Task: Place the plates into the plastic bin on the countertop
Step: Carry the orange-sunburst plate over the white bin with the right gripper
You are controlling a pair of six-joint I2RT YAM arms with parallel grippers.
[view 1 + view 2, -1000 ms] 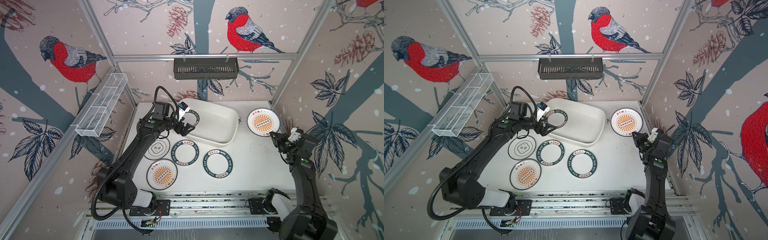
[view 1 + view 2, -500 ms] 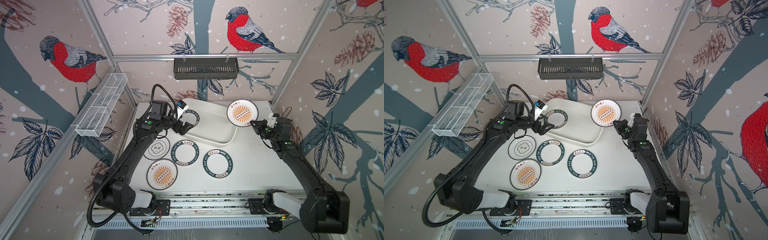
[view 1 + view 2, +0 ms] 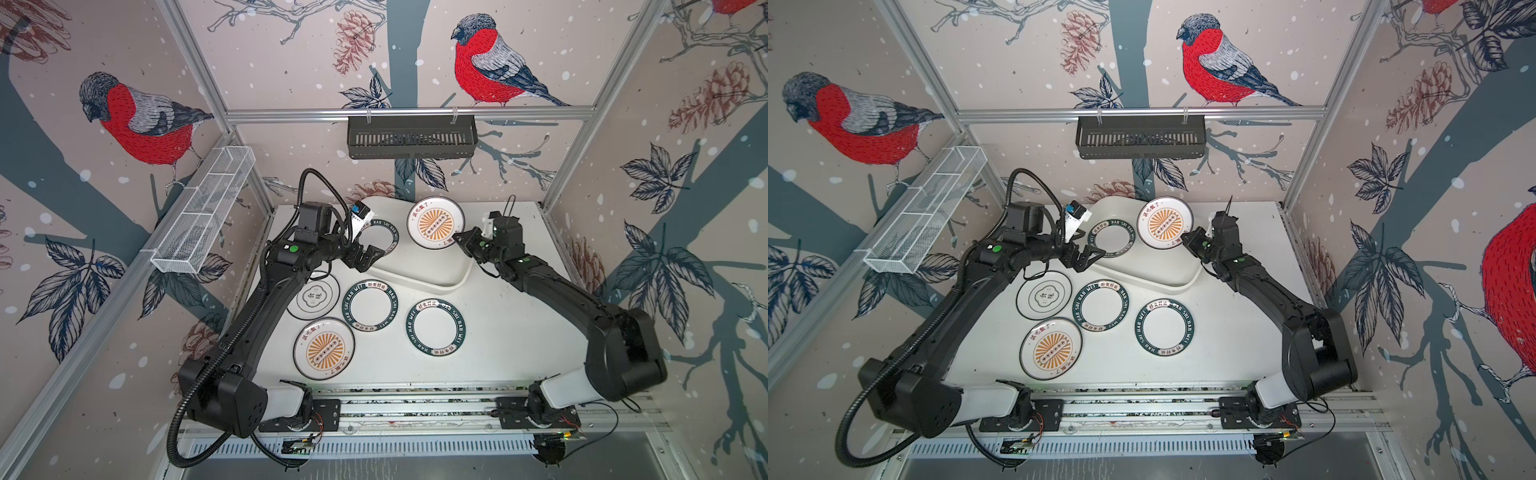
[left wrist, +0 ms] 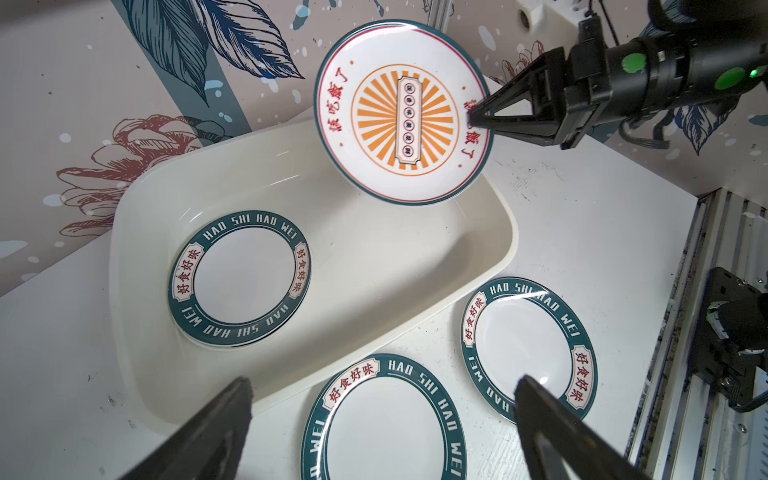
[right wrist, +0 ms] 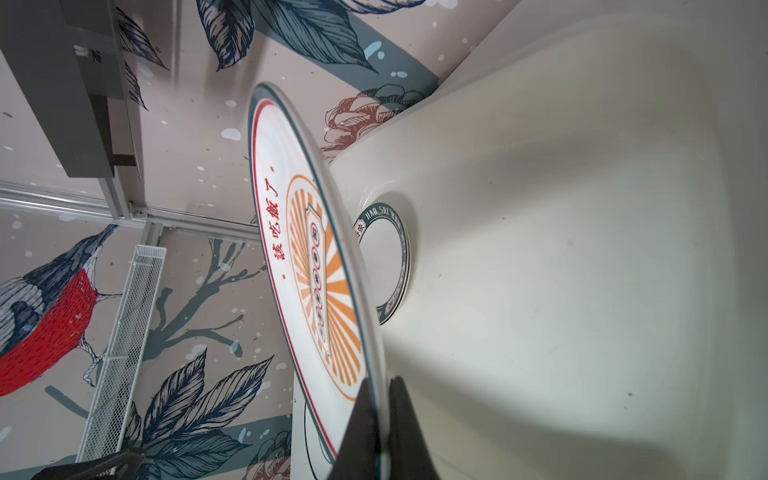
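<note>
My right gripper (image 3: 457, 237) is shut on the rim of a sunburst plate (image 3: 435, 223), holding it tilted in the air over the far right end of the plastic bin (image 3: 415, 268). One green-rimmed plate (image 4: 239, 278) lies flat in the bin's left end. My left gripper (image 3: 376, 259) hangs open and empty over the bin's near left edge. On the countertop (image 3: 519, 332) lie two green-rimmed plates (image 3: 371, 305) (image 3: 435, 327), a quatrefoil plate (image 3: 313, 296) and a second sunburst plate (image 3: 324, 349).
A black slatted basket (image 3: 411, 137) hangs on the back rail and a white wire-mesh basket (image 3: 203, 216) on the left rail. Aluminium rails (image 3: 415, 405) edge the front. Walls close in on three sides.
The right arm has carried the sunburst plate leftward, from beside the bin's right end to above it. The left gripper has stayed open at the bin's left edge.
</note>
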